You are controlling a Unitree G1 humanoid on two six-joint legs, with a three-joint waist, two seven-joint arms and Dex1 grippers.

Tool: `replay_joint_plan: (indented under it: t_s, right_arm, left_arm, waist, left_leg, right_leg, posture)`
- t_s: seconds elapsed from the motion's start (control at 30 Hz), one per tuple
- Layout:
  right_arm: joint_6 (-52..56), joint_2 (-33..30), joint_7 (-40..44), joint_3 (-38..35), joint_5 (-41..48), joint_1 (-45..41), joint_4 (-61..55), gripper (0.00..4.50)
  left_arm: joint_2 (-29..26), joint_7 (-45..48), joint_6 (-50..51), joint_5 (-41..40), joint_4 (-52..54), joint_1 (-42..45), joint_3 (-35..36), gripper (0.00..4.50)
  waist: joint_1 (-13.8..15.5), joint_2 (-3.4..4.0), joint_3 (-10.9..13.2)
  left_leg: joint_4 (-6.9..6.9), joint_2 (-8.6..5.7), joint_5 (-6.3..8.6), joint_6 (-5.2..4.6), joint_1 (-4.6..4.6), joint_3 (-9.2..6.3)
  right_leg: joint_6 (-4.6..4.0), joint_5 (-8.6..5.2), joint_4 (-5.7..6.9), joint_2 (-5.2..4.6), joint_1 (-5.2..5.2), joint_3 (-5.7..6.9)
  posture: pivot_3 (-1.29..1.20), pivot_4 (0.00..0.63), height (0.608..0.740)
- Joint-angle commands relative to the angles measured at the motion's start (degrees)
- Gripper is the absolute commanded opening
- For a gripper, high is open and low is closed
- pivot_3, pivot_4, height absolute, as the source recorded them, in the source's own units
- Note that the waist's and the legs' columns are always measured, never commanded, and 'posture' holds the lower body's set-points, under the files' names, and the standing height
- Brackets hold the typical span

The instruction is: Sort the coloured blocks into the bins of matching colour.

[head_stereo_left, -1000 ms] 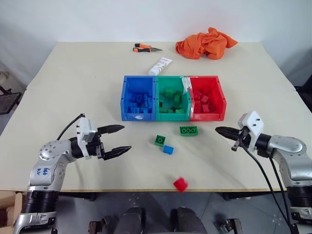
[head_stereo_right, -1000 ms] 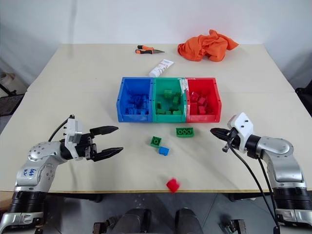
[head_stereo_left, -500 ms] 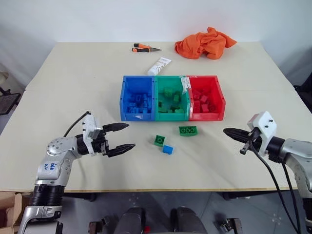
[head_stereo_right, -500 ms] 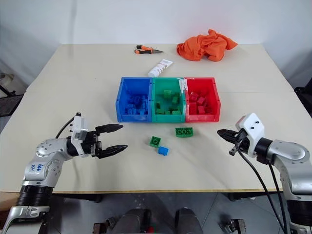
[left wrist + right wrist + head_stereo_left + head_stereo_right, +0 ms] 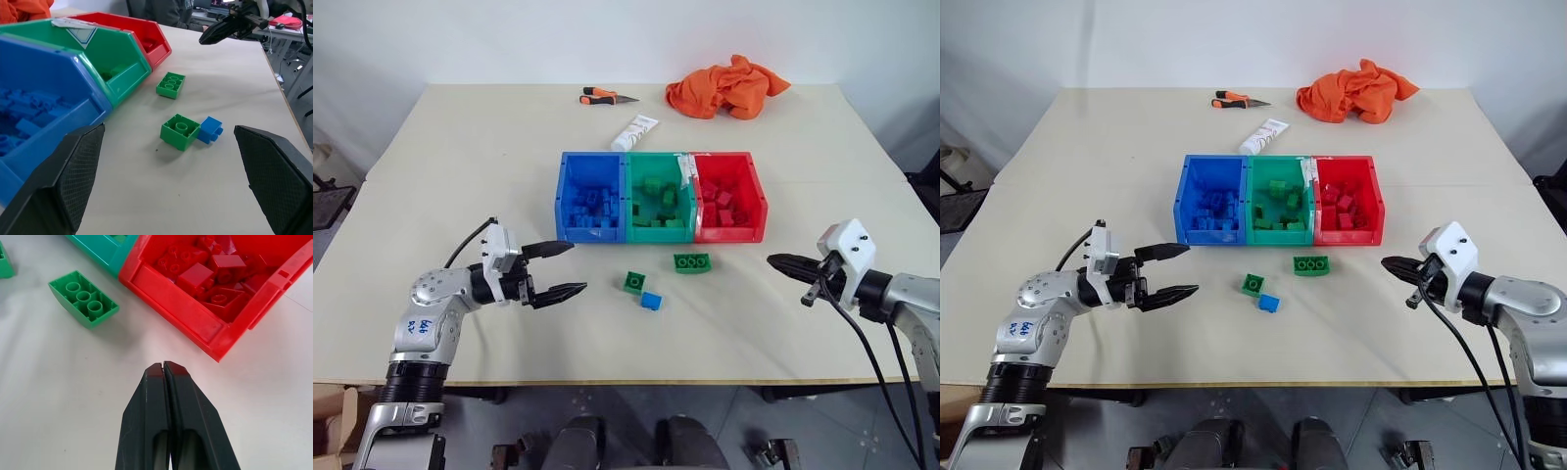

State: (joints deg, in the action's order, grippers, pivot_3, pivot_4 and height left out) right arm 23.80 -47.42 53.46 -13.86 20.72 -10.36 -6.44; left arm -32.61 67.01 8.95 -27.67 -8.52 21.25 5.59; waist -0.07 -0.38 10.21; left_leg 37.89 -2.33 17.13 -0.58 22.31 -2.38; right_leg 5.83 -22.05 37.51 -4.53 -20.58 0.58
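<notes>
The three joined bins stand mid-table: blue (image 5: 590, 233), green (image 5: 658, 233) and red (image 5: 729, 233), each holding several blocks of its own colour. In front of them lie a long green block (image 5: 691, 262), a small green block (image 5: 633, 282) and a blue block (image 5: 651, 301) touching it. My left gripper (image 5: 576, 266) hovers open to the left of these, pointing at them, with nothing between its fingers. My right gripper (image 5: 771, 259) is shut and empty, to the right of the long green block (image 5: 83, 298) and in front of the red bin (image 5: 181, 303).
At the far side of the table lie an orange cloth (image 5: 726, 88), a white tube (image 5: 634, 132) and an orange-handled tool (image 5: 605, 97). The table's front edge (image 5: 636, 380) runs just below both arms.
A red block that was blurred at the table's front edge one second ago is gone from view. My right gripper has drawn back to the right, still shut.
</notes>
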Motion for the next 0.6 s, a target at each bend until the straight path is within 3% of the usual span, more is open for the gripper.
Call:
replay_joint_plan:
  t_s: [0.03, 0.6]
  right_arm:
    - [-0.90, -1.37, 0.36, -2.33, 0.96, -0.25, -0.96, 0.06]
    - [-0.44, -1.96, 0.82, -3.92, 1.70, 2.08, -2.55, 0.06]
  left_arm:
    - [-0.15, 0.56, -0.81, -0.08, 0.57, 0.38, 0.25, 4.50]
    - [0.77, 1.02, -1.04, 0.21, -0.32, 1.67, -0.59, 4.50]
  waist:
    - [-0.04, 0.00, 0.00]
    - [0.03, 0.00, 0.00]
  left_leg:
    - [0.00, 0.00, 0.00, 0.00, 0.00, 0.00]
    - [0.00, 0.00, 0.00, 0.00, 0.00, 0.00]
  right_leg:
    - [0.00, 0.00, 0.00, 0.00, 0.00, 0.00]
    - [0.00, 0.00, -0.01, 0.00, 0.00, 0.00]
  posture:
    - [0.00, 0.150, 0.740]
    - [0.00, 0.150, 0.740]
